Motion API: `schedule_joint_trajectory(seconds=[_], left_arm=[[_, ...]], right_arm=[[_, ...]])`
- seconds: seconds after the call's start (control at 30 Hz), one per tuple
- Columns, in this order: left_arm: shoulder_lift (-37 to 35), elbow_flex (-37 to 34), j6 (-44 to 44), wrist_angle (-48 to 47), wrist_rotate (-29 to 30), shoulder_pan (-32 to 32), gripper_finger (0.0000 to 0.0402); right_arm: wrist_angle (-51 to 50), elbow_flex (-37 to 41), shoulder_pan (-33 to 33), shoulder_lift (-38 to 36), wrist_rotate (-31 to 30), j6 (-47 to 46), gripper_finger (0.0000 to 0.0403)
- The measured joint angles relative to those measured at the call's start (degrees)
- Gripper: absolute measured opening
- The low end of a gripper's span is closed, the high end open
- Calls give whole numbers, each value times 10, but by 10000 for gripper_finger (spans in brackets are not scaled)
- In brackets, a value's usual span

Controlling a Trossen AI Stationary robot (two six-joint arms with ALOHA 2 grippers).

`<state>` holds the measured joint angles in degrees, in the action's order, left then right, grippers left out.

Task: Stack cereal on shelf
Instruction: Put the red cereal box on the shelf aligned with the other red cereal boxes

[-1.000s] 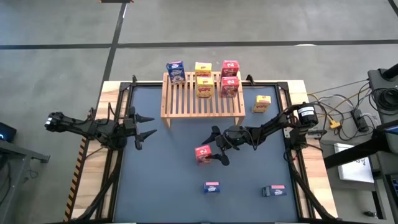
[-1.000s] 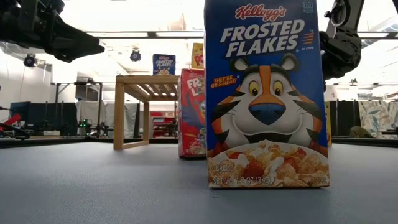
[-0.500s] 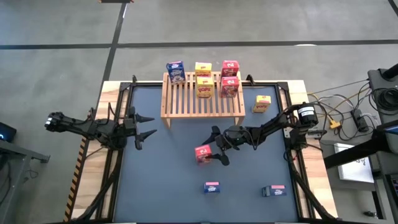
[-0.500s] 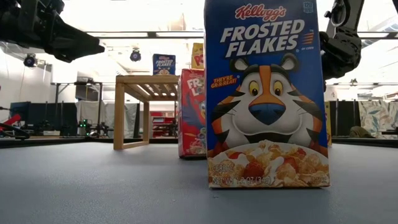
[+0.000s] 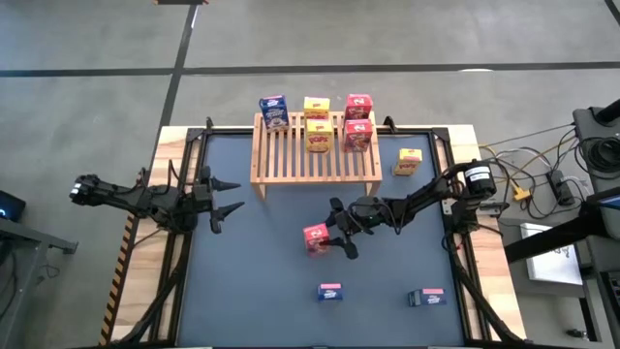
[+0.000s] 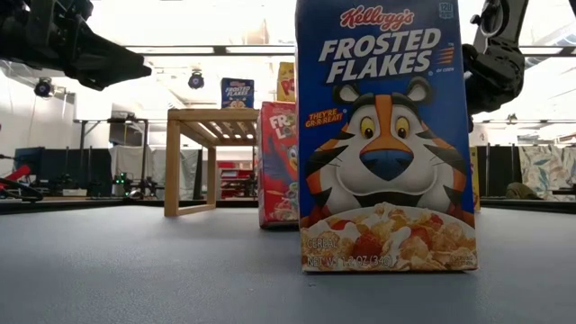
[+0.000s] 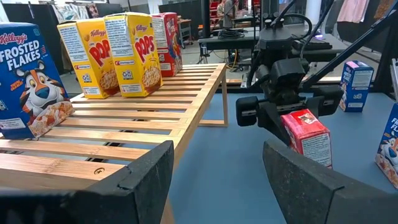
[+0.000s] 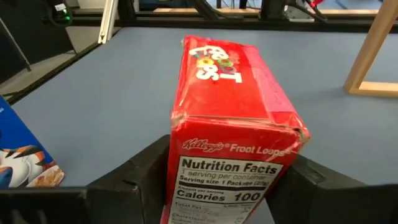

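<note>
While the left gripper (image 5: 225,197) waits with its fingers spread and nothing between them near the table's left edge, the right gripper (image 5: 336,230) sits mid-table with its fingers touching both sides of a red cereal box (image 5: 316,237), which stands on the blue-grey table (image 5: 252,281). In the right wrist view this box (image 8: 233,134) reads "Kellogg's Froot Loops" and "Nutrition Facts", "Calories 100", with a dark finger pressed against each side.

On the wooden shelf (image 5: 291,160) stand 5 boxes: 1 blue box (image 5: 273,111) at the far left corner, 2 yellow boxes (image 5: 317,123) in the middle, and 2 red boxes (image 5: 357,122) to the right. In the left wrist view the blue one (image 7: 28,78) reads "Kellogg's Frosted Flakes" and the yellow ones (image 7: 130,53) read "Pops".

Off the shelf, 1 yellow box (image 5: 409,161) stands just beside the shelf's right end. A blue box (image 5: 330,291) stands near the front edge, and another blue box (image 5: 426,297) to its right. In the low view the nearest blue box (image 6: 385,135) shows "Kellogg's Frosted Flakes" and a tiger.
</note>
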<state>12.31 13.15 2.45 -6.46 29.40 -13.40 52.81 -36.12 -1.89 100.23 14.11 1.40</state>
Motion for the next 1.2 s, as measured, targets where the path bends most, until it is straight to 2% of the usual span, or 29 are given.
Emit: schedule_joint_trajectory(seconds=[0.5,0.83,1.2], left_arm=[[0,0,0,0,0,0,231],[0,0,0,0,0,0,231],[0,0,0,0,0,0,231]], right_arm=[[-3,0,-1,-19,13,-4,179],[-7,0,-5,-19,11,-18,138],[-7,0,-6,-33,11,-7,139]])
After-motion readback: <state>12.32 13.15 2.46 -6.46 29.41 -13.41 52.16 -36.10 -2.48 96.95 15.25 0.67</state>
